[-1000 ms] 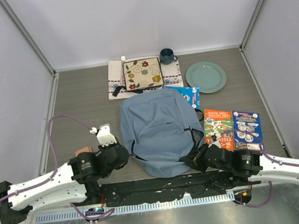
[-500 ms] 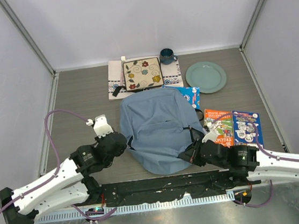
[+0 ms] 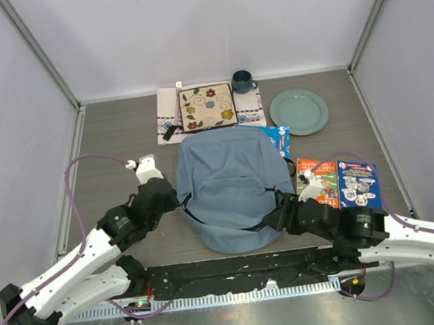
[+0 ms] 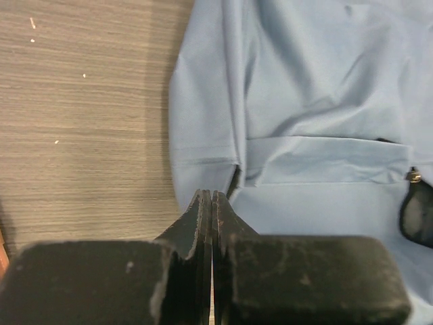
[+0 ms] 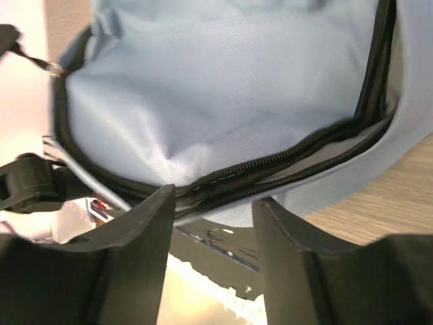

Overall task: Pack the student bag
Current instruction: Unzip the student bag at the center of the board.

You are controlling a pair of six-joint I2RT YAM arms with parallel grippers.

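Grey wood-grain tabletop [image 3: 113, 143] fills the booth, and the student bag [image 3: 232, 188] lies flat at its middle, between the 2 arms. Its long axis runs from near to far. The rounded end points at the arm bases and the squarer end at the back wall, where a floral square [image 3: 207, 106], a mug [image 3: 242, 80] and a green plate [image 3: 299, 111] sit. 2 booklets [image 3: 337, 186] lie just right of the bag.

The left gripper [image 3: 176, 202] is at the bag's left edge, its fingers [image 4: 203, 223] pressed together. I cannot tell whether any fabric is pinched between them. The right gripper [image 3: 274, 219] is at the near right corner with its fingers [image 5: 159, 217] spread apart.

From above, the zipper [image 3: 232, 227] is only a dark curve. The right wrist view shows it parted, with pale lining inside. Both wrist views show a small metal zip pull [image 4: 413, 176].
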